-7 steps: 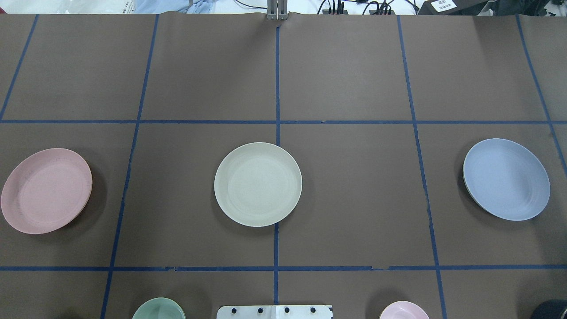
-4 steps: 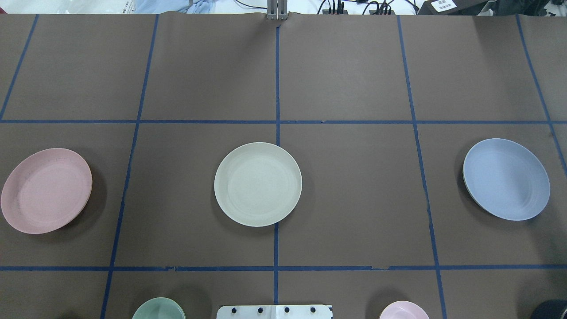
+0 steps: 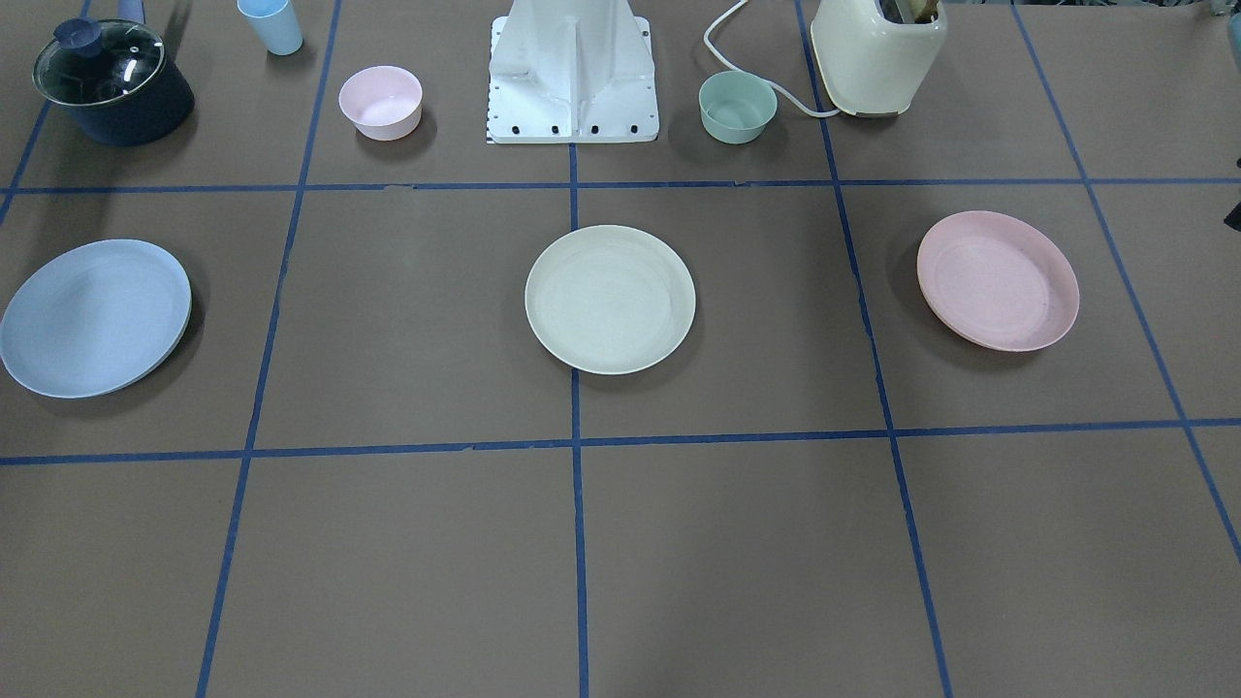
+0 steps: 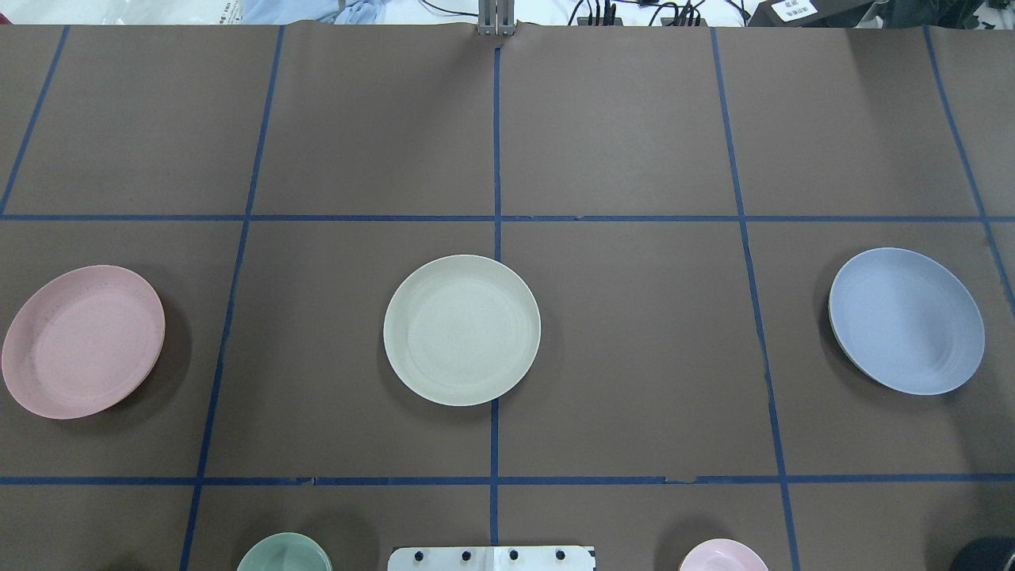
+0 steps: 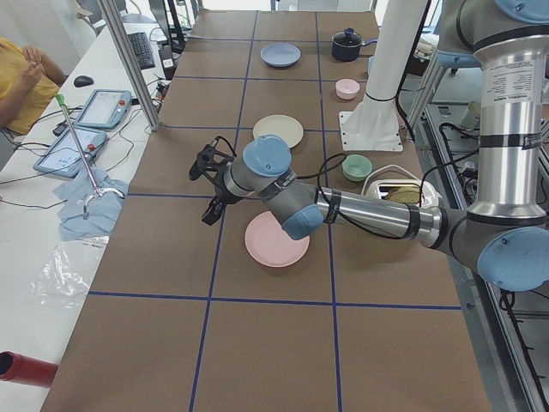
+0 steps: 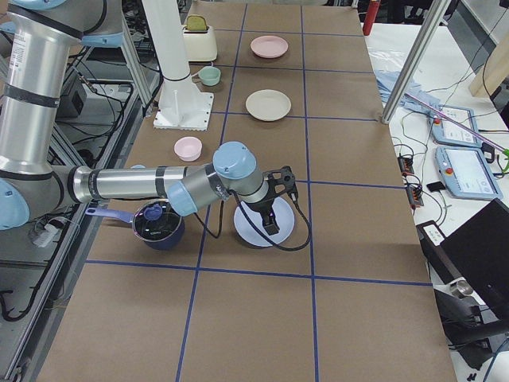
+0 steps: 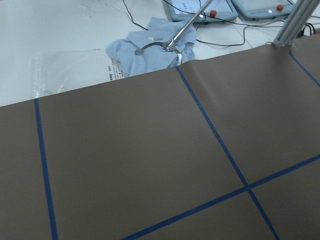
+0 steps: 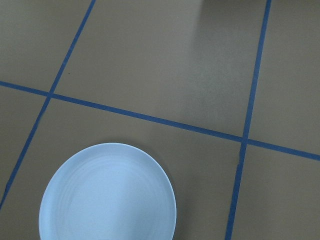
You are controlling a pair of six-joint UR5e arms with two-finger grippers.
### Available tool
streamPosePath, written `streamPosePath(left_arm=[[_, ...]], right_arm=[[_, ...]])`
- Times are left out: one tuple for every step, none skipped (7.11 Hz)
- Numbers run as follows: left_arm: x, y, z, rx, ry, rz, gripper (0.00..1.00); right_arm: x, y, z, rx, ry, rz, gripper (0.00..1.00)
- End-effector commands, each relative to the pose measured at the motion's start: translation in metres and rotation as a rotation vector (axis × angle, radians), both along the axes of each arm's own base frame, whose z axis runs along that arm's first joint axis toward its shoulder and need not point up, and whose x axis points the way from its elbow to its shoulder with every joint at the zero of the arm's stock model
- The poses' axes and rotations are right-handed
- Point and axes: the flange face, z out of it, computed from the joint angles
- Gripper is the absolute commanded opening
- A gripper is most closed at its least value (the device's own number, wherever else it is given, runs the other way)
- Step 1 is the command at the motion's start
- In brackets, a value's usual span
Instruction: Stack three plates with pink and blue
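Observation:
Three plates lie apart in a row on the brown table. The cream-white plate [image 4: 461, 330] is in the middle, the pale pink plate [image 4: 83, 341] at the left and the light blue plate [image 4: 905, 320] at the right. My left gripper [image 5: 211, 206] shows only in the exterior left view, hanging above the table beside the pink plate [image 5: 276, 239]; it is open. My right gripper [image 6: 269, 221] shows only in the exterior right view, over the blue plate [image 6: 262, 227]; it is open. The right wrist view shows the blue plate [image 8: 108, 194] below.
Near the robot base [image 3: 572, 73] stand a small pink bowl [image 3: 381, 102], a mint-green bowl [image 3: 738, 107], a cream toaster [image 3: 877, 53], a lidded dark pot [image 3: 111, 82] and a light blue cup [image 3: 271, 24]. Blue tape lines grid the table.

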Motion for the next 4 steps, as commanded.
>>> streamPosePath(left_arm=[[0.075,-0.004,0.059,-0.077,-0.133,-0.039,1.0],[0.094,0.005,0.091,-0.082,-0.111,-0.069,1.0],[0.109,0.016,0.124,-0.091,-0.09,-0.118,1.0],[0.128,0.031,0.146,-0.108,-0.076,-0.107,1.0]], right_arm=[[0.0,0.009,0.007,-0.005,-0.004,-0.002,1.0],[0.0,0.012,0.01,-0.011,-0.003,-0.002,1.0],[0.0,0.012,0.01,-0.012,-0.004,-0.001,1.0],[0.0,0.013,0.011,-0.013,-0.003,-0.002,1.0]])
